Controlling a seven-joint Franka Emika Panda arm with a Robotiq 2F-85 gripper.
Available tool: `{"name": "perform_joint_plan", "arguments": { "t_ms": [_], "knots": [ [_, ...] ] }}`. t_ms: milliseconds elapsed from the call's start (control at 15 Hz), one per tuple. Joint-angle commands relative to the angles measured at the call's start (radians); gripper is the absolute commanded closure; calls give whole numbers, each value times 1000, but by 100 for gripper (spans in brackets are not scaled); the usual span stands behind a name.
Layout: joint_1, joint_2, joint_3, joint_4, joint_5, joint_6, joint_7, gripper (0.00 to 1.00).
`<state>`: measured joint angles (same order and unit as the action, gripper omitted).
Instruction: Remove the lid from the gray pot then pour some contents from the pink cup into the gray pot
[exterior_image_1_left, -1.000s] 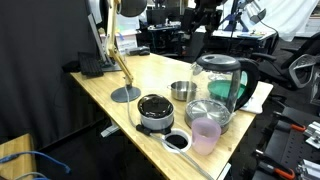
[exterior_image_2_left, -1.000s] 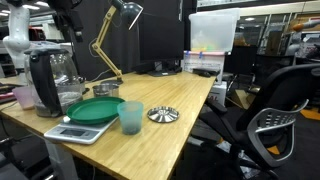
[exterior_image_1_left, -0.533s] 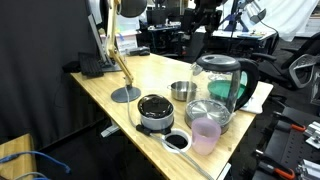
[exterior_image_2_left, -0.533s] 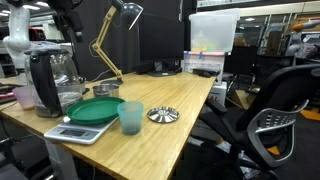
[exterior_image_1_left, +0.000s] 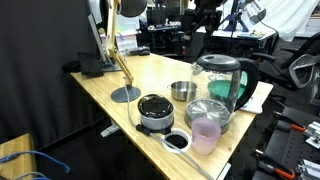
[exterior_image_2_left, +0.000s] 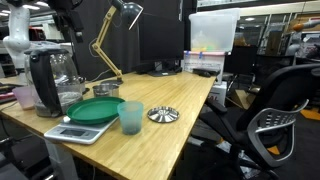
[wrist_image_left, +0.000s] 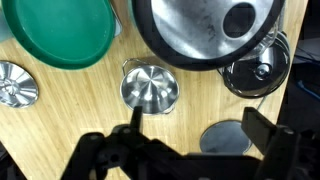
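Gripper (wrist_image_left: 185, 150): jaws fully spread, nothing held, high over the table (wrist_image_left: 60, 120).
Lid (wrist_image_left: 250, 78): ahead and right of the jaws, well apart, seated on the gray pot (exterior_image_1_left: 155, 122).
Lid handling: probably light, rigid; pinch the shiny knob (wrist_image_left: 262, 70) from above; smooth, may slip.
Pink cup (exterior_image_1_left: 206, 133): outside wrist view, right of the pot; thin plastic, likely flexes; grip mid-wall gently.

lid (exterior_image_1_left: 154, 104): dark, seated on gray pot (exterior_image_1_left: 156, 122)
gray pot: upright, at table (exterior_image_1_left: 150, 75) edge
pink cup (exterior_image_1_left: 205, 134): upright, placed near table corner
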<state>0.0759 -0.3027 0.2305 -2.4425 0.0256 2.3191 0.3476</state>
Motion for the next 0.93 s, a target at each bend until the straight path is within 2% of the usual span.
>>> {"name": "perform_joint_plan", "arguments": {
  "t_ms": [0,400,467,867],
  "knots": [
    [2,54,1,33,-34,-8,27,0],
    [29,200,5,113,-84,-12,24,0],
    [34,157,-13,71,-61,-1,11,0],
    [46,199,-14,103,-72,-2,11,0]
  ]
}}
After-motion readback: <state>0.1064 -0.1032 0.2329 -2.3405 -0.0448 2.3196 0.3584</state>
